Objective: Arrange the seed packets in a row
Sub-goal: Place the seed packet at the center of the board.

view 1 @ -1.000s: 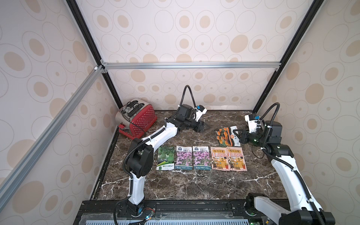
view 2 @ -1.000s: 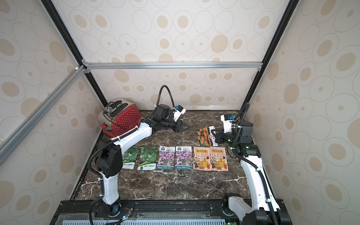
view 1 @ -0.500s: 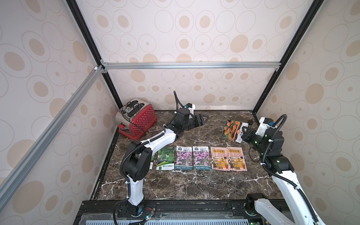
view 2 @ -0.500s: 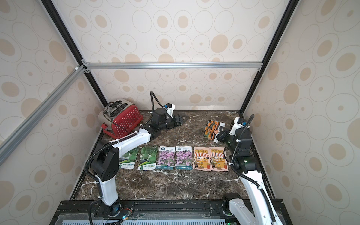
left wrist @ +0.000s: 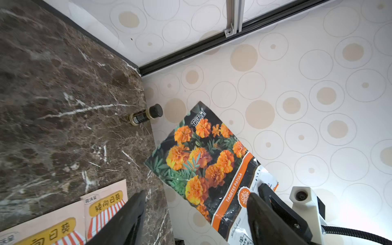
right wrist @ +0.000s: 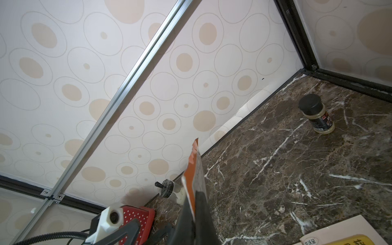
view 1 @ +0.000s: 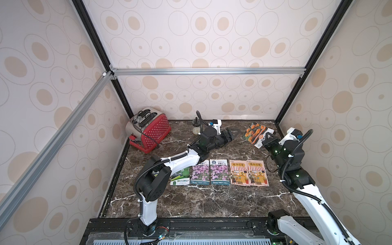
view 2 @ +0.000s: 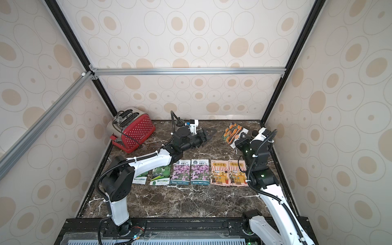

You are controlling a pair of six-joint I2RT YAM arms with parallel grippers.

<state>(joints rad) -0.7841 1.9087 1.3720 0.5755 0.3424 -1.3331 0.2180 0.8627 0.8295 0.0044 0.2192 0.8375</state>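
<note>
Several seed packets lie side by side in both top views: green gourd packets (view 2: pixel 161 175), purple flower packets (view 1: pixel 219 171) and peach shop-front packets (view 1: pixel 257 172). An orange marigold packet (view 1: pixel 254 132) hangs tilted above the back right of the table. My right gripper (view 1: pixel 267 140) is shut on its lower white corner; the right wrist view shows it edge-on (right wrist: pixel 195 169) between the closed jaws (right wrist: pixel 194 203). My left gripper (view 1: pixel 232 133) points at that packet (left wrist: pixel 203 157) with its jaws wide apart (left wrist: pixel 196 196), empty and a short way off it.
A red toaster (view 1: pixel 151 132) stands at the back left and a small glass jar (view 1: pixel 196 127) by the back wall. A black-capped spice jar (right wrist: pixel 317 115) is near the back right corner. Walls close in the marble table (view 1: pixel 191 201) on three sides.
My right arm has drawn back to the right and lifted the marigold packet toward the back corner. My left gripper has opened wider and swung right toward the packet.
</note>
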